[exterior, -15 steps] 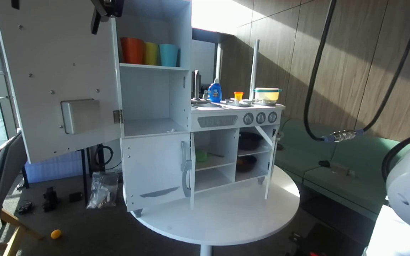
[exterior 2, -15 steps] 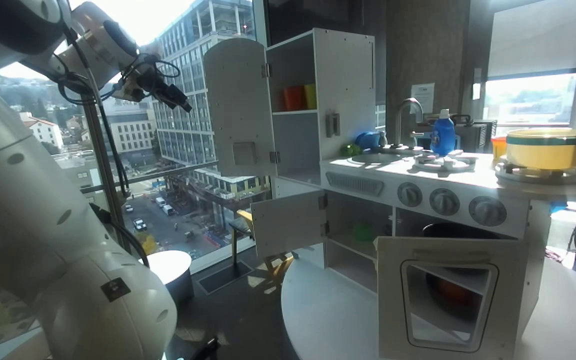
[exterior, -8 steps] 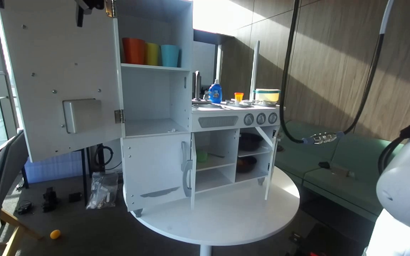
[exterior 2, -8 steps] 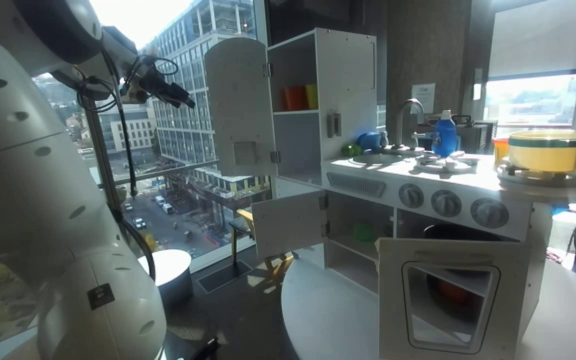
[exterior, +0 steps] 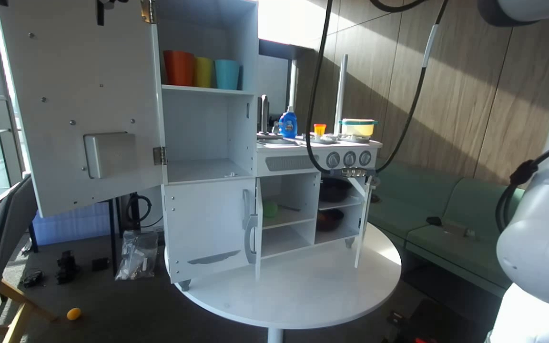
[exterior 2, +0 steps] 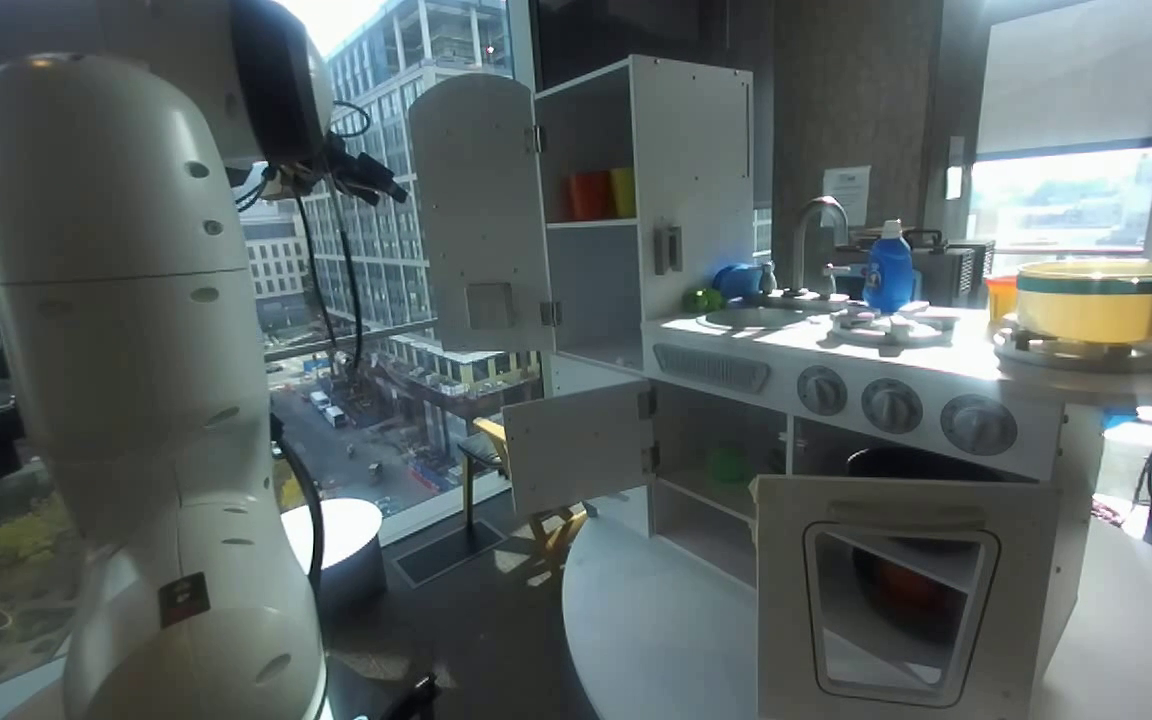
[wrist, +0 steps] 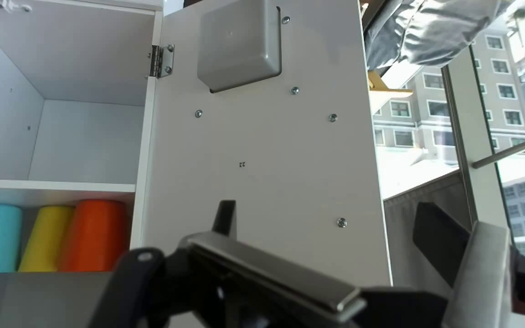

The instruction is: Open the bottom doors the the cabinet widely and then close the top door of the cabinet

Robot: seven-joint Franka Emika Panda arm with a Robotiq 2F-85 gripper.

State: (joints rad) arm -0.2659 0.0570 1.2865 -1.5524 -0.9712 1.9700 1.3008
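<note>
The white cabinet (exterior: 193, 128) shows in both exterior views (exterior 2: 691, 150). Its top door (exterior: 79, 85) stands wide open, its inner face with the grey box showing in both exterior views (exterior 2: 471, 200) and in the wrist view (wrist: 280, 150). The bottom doors stand open: the plain panel (exterior 2: 581, 450) and the window-frame door (exterior 2: 786, 600). My gripper (wrist: 328, 216) is open and empty. In the wrist view one finger lies over the door's inner face, the other past its free edge. In an exterior view the gripper (exterior 2: 401, 188) is left of the door, apart from it.
The cabinet stands on a round white table (exterior: 298, 305). Orange, yellow and teal cups (exterior: 227, 74) stand on its shelf. A blue bottle (exterior 2: 888, 275) and a yellow pot (exterior 2: 1106, 305) are on the counter. The arm's cable (exterior: 312, 100) hangs in a loop. A chair (exterior: 3, 228) stands beside the table.
My gripper has moved up and left in an exterior view, and up and right in another. The arm's elbow and cable have swung across. The cabinet shifted very slightly early on; its doors remain open.
</note>
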